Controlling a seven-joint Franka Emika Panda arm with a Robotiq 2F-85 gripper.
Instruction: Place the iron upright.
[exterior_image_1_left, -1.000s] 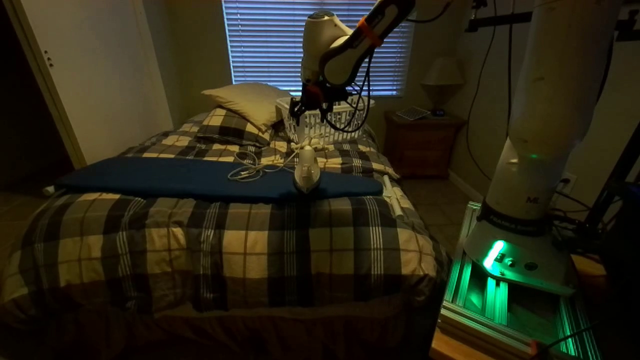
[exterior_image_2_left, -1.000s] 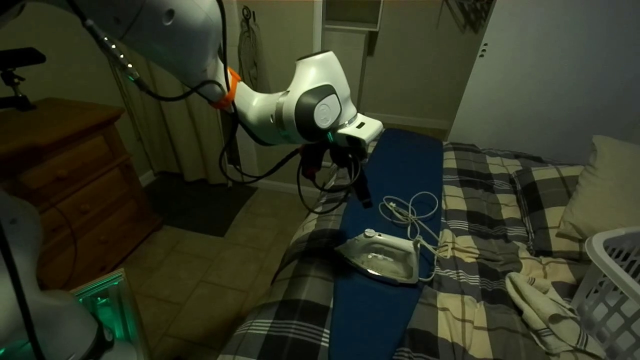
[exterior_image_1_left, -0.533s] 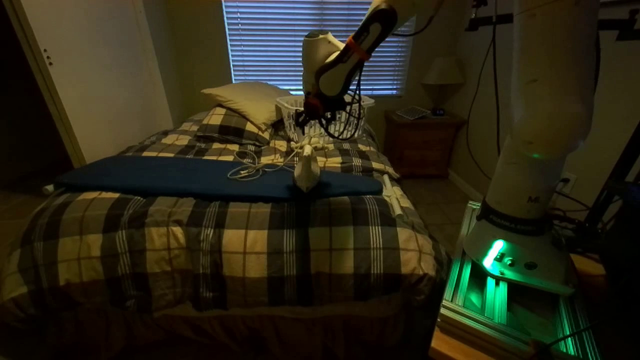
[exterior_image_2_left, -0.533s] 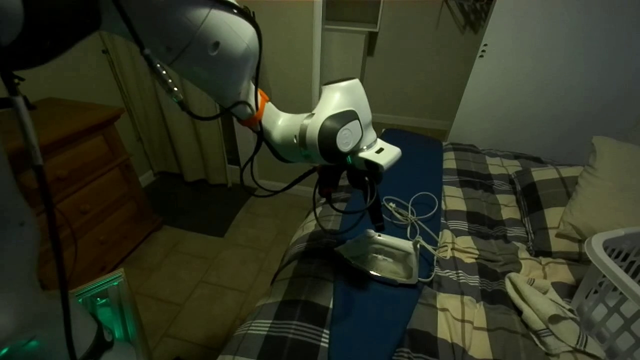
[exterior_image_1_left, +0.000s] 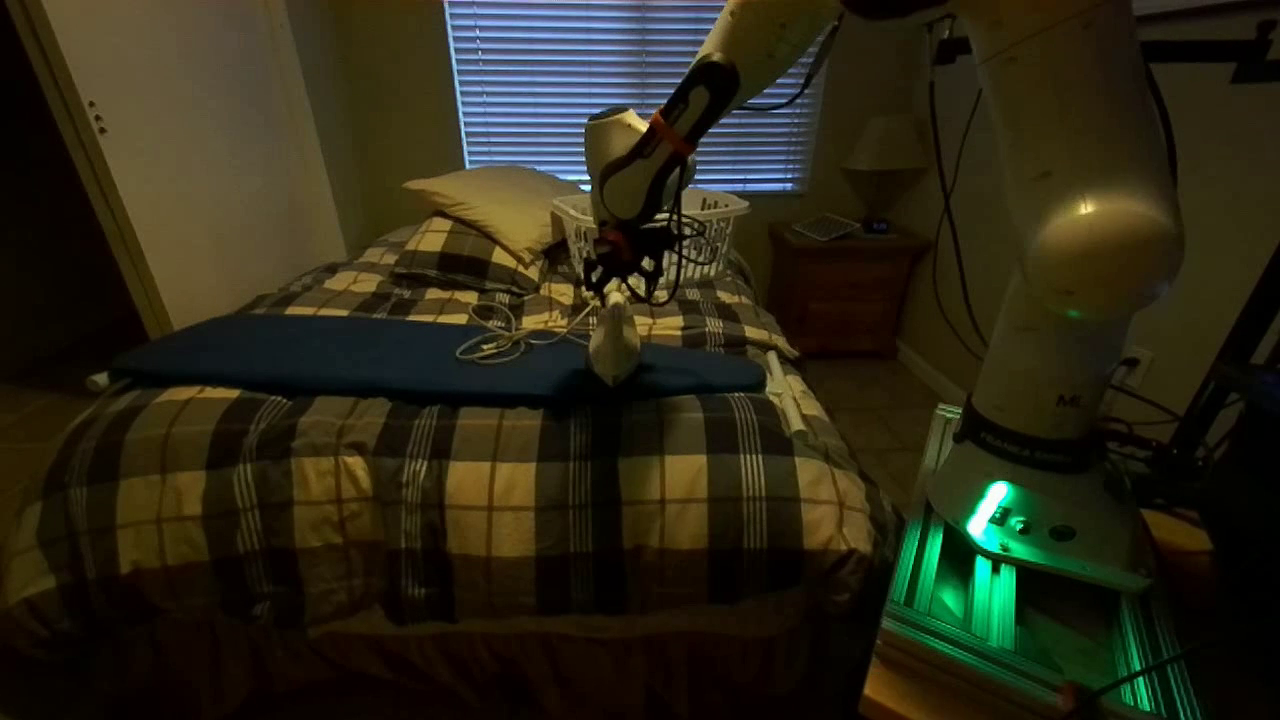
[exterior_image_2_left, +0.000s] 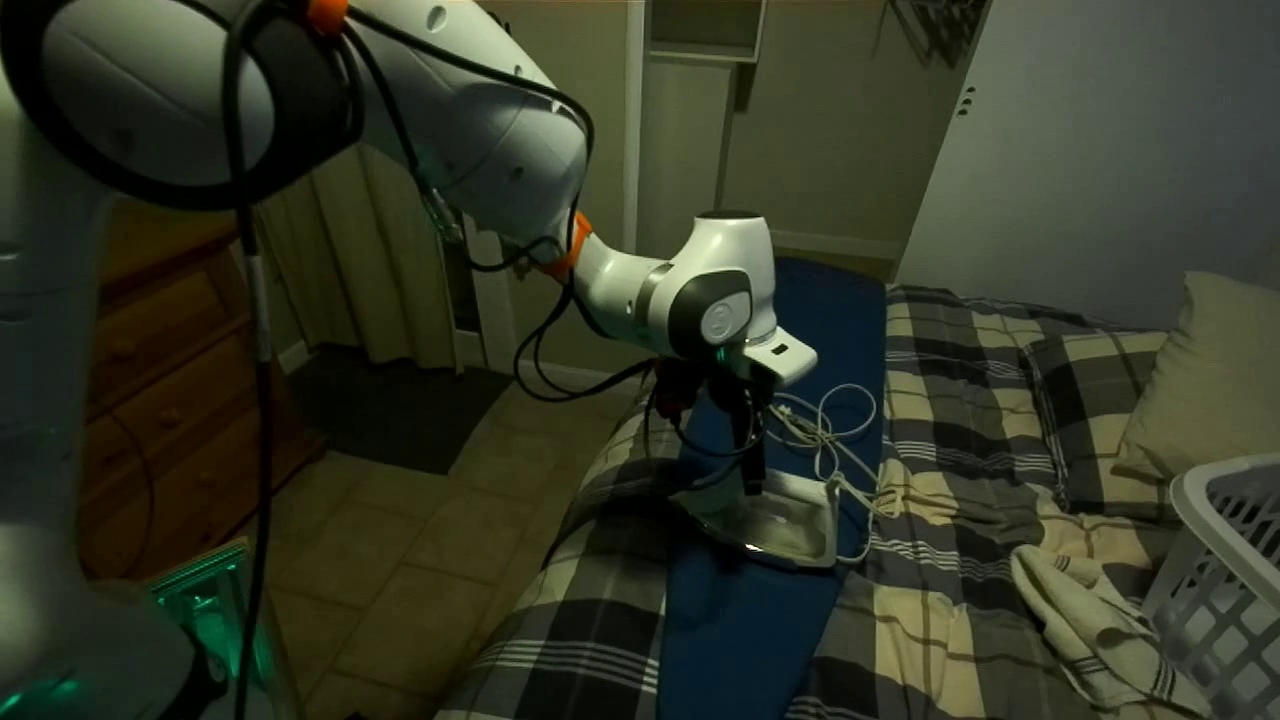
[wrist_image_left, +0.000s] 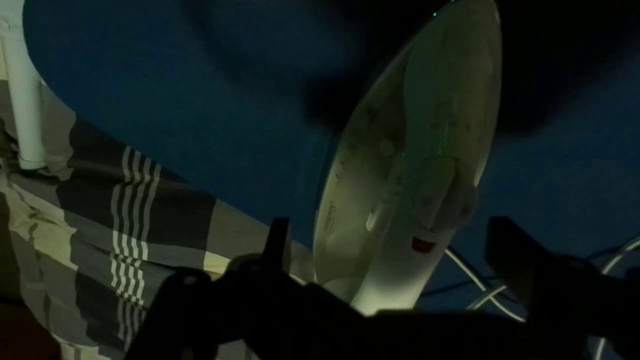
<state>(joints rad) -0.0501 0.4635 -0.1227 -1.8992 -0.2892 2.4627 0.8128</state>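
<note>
Bed (exterior_image_1_left: 480, 480): ironing board (exterior_image_1_left: 350, 350) laid across, presumably as firm base.
Iron (exterior_image_2_left: 790, 530): flat, not upright.
Gripper (wrist_image_left: 390, 232): spread wide astride handle (wrist_image_left: 392, 282), holding nothing; likely lining up grasp.

Above its green-lit base (exterior_image_1_left: 1070, 500), the arm (exterior_image_2_left: 490, 140) reaches out and slopes down to the wrist (exterior_image_2_left: 725, 270). The end effector (wrist_image_left: 390, 225) points downward, its two dark fingers (wrist_image_left: 275, 247) spread well apart in the wrist view.
</note>
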